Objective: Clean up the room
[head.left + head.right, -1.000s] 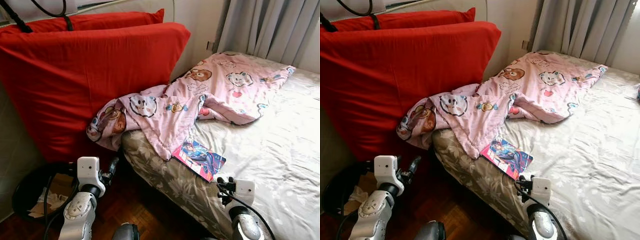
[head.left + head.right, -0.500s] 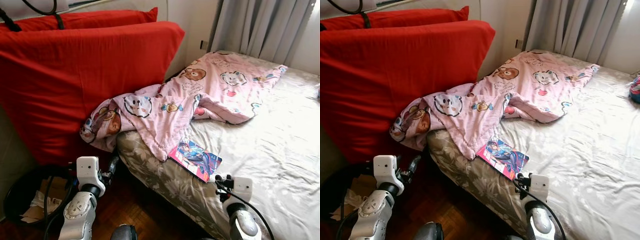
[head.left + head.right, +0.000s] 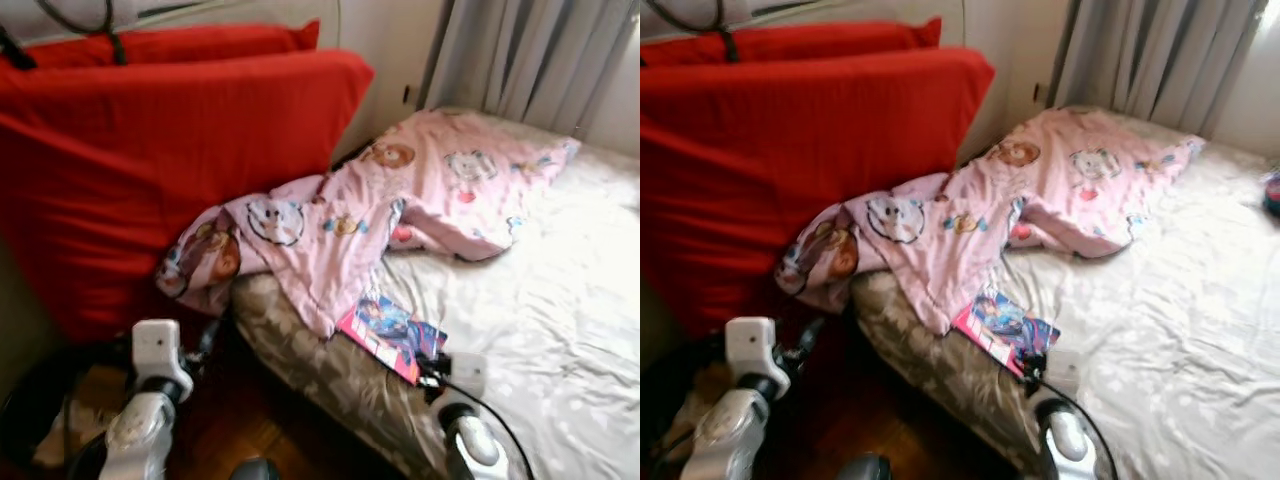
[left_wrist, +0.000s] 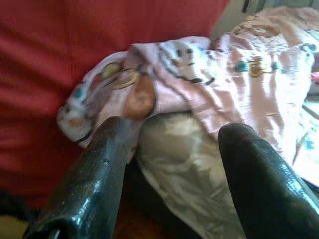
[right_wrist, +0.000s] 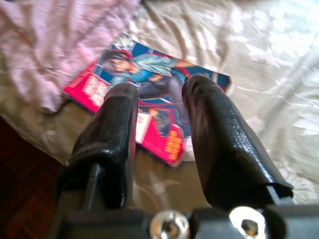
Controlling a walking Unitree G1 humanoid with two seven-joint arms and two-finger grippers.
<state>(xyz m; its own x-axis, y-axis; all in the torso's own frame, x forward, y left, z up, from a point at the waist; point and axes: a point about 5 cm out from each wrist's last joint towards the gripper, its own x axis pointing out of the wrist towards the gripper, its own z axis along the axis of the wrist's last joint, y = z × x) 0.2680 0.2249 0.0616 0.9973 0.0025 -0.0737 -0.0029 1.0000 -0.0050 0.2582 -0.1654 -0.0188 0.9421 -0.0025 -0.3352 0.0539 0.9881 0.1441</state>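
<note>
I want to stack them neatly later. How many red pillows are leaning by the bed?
2: a large red pillow in front, leaning at the head of the bed, and another red pillow behind it, mostly hidden. More may be behind.

- Left arm (image 3: 135, 440): silver, rounded shell segments, ending at the wrist in a white box-shaped housing with rounded corners.
- Left gripper (image 4: 174, 164): two long, glossy black fingers (image 4: 89, 184) with thick, blunt tips and lightly scuffed surfaces.
- Right arm (image 3: 470, 450): silver rounded shell carrying a smaller white housing at the wrist; a thin black cable loops out beside it.
- Right gripper (image 5: 159, 134): two broad black fingers (image 5: 217, 144) with a shiny, faintly textured skin, seated on a dark base plate bearing two bright metal screw heads.
</note>
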